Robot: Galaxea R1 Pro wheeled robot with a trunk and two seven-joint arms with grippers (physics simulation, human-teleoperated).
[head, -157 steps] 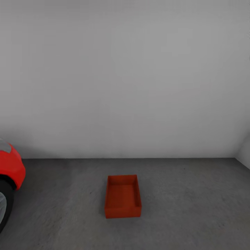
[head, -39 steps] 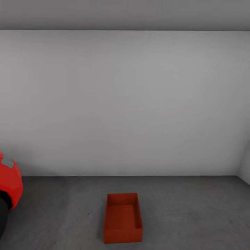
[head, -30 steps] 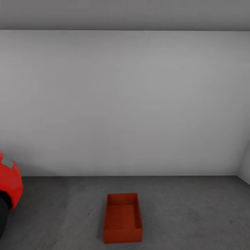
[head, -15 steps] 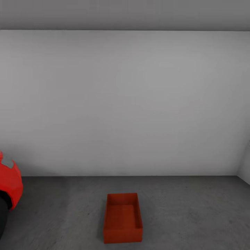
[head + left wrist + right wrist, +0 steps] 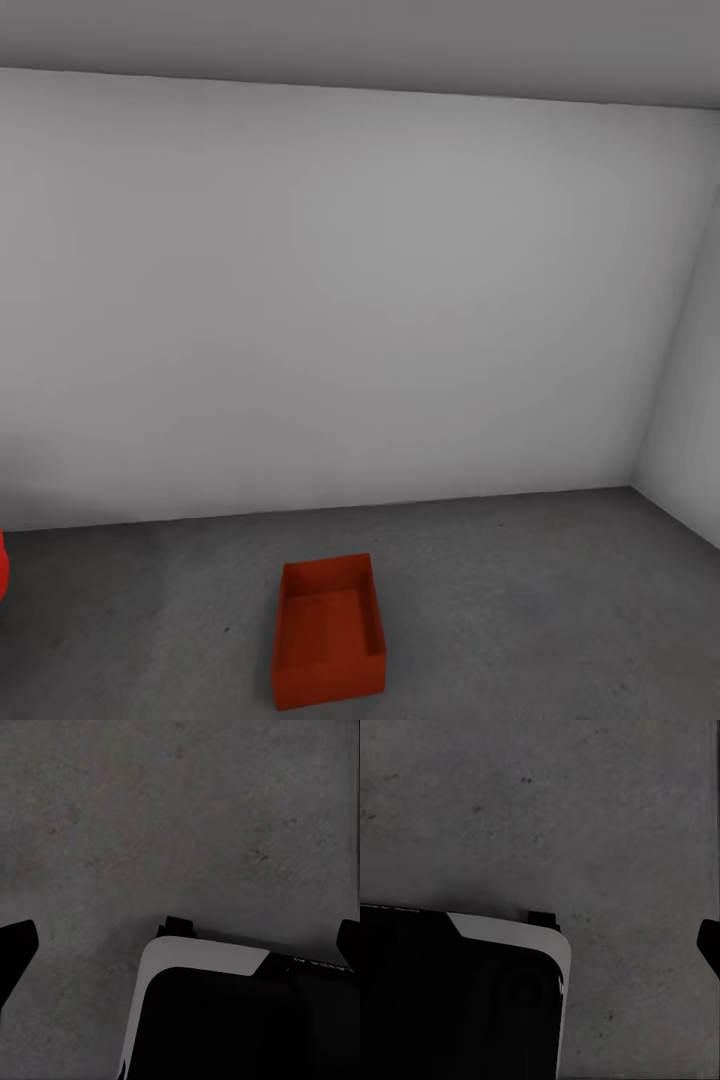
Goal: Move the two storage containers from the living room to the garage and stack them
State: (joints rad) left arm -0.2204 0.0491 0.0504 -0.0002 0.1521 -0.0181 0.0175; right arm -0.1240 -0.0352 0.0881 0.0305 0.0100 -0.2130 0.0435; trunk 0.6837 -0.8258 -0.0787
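One red-orange storage container (image 5: pixel 329 630) rests open side up on the dark grey concrete floor (image 5: pixel 520 610) of the garage, low in the head view and a little left of centre. In the left wrist view my left gripper (image 5: pixel 180 945) hangs over bare concrete, its dark fingertips (image 5: pixel 16 949) far apart at the picture's two sides, open and holding nothing. My right gripper (image 5: pixel 540 945) also hangs over bare concrete, one dark fingertip (image 5: pixel 710 943) showing at the picture's edge, with nothing held.
A plain white-grey wall (image 5: pixel 340 300) stands behind the container, meeting a side wall (image 5: pixel 690 440) in a corner at the right. A sliver of the red car (image 5: pixel 2 575) shows at the left edge. My black and white base (image 5: pixel 225 1020) sits below both wrists.
The head view has swung to the right, so the container and car sit further left in the picture. The container itself has not moved on the floor.
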